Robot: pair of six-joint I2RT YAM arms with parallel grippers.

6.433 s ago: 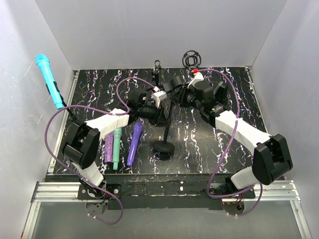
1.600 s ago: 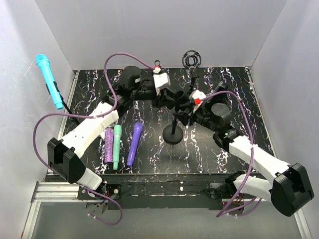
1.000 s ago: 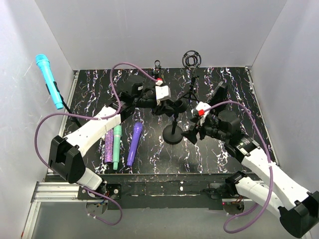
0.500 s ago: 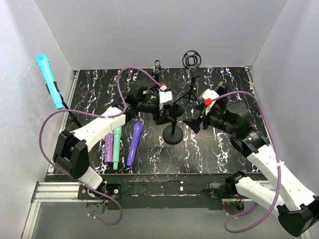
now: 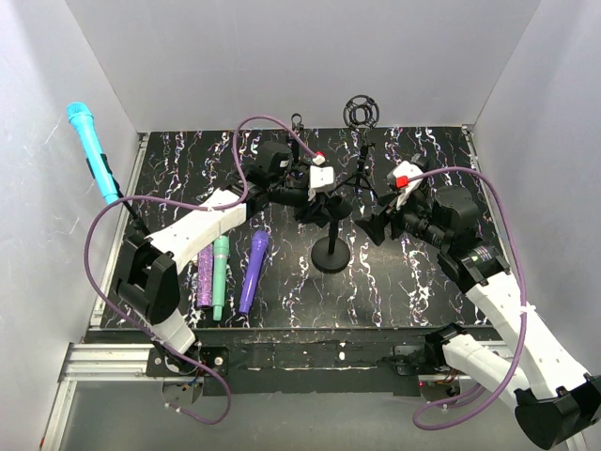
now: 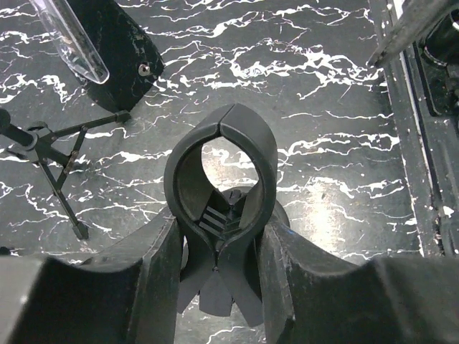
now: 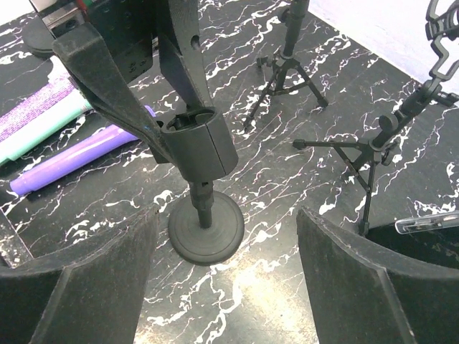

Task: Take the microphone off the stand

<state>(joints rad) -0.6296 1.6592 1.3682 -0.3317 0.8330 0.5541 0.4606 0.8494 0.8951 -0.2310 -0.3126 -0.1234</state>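
Black L fingers sit one on each side of the clip at the top of the stand. They press against its lower half, so I read them as clamped on the clip (L wrist cam). The clip's loop points away from the fingers and I see the marbled table thru it. Directly below the fingers is the stand's round base, flat on the table.

R fingers are spread wide and gripping nothing. They hover over the table just to the R of the stand. On the R wrist cam the base lies ahead, roughly centred btwn the two fingers and apart from both. The clip, with one L finger against it, is ahead of them above the base. Further out beyond the R fingers stands a small tripod. R of that is a second tripod carrying a ring shock-mount.

Out from the L fingers, to their L and back toward the arm bases, three mics lie side by side on the table. The purple mic is closest to the stand, then the teal mic, then the glitter mic. All three are well apart from both sets of fingers.

Farthest out, well L of the L fingers by the L wall, the cyan mic sits tilted in a black holder, head up. Neither set of fingers is near it.
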